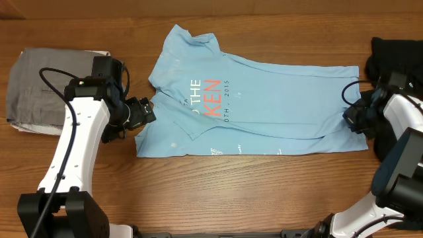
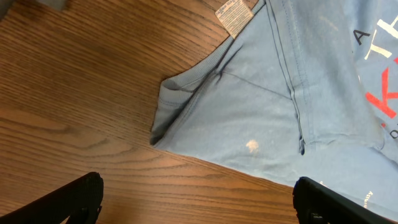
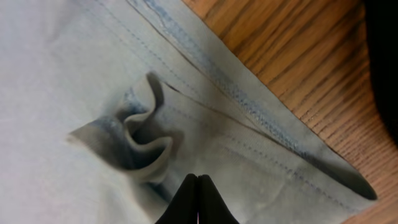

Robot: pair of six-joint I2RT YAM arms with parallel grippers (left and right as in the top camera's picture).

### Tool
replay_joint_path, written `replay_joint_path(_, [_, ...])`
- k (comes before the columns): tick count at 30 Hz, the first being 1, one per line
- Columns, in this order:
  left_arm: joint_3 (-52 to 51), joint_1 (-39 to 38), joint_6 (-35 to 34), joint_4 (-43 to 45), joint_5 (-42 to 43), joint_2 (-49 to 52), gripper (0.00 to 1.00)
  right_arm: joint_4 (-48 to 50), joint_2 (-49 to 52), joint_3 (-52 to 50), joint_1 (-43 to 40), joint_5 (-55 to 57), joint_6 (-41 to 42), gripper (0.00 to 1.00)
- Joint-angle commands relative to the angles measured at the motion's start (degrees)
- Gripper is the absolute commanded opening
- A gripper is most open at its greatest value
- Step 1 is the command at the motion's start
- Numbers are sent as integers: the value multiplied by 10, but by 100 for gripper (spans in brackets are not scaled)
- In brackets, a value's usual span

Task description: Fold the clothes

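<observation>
The clothes are one light blue T-shirt (image 1: 264, 106) lying flat across the middle of the table, with its left side folded in over the white-and-red print. My left gripper (image 1: 147, 114) hovers at the shirt's left edge. Its jaws stand wide open over bare wood (image 2: 199, 199), just short of a folded corner of the shirt (image 2: 249, 112). My right gripper (image 1: 348, 119) is at the shirt's right hem. There its fingers are pressed together (image 3: 198, 180) on the fabric (image 3: 62, 74), which puckers into a small raised fold just ahead of the tips.
A folded grey garment (image 1: 39, 92) lies at the far left behind my left arm. A black garment (image 1: 396, 53) sits at the far right, its edge showing beside the hem (image 3: 382, 62). The shirt's neck label (image 2: 235, 15) lies turned out.
</observation>
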Motion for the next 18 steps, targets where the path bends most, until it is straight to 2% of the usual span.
replay_joint_path(1, [0, 0, 0, -1, -2, -8, 100, 22, -5, -26, -1, 7, 4, 4])
replay_joint_path(9, [0, 0, 0, -1, -2, -8, 100, 38, -5, -45, 0, 2, 6, 4])
replay_joint_path(18, [0, 0, 0, -1, -2, -8, 100, 84, -5, -48, 0, -128, 8, 4])
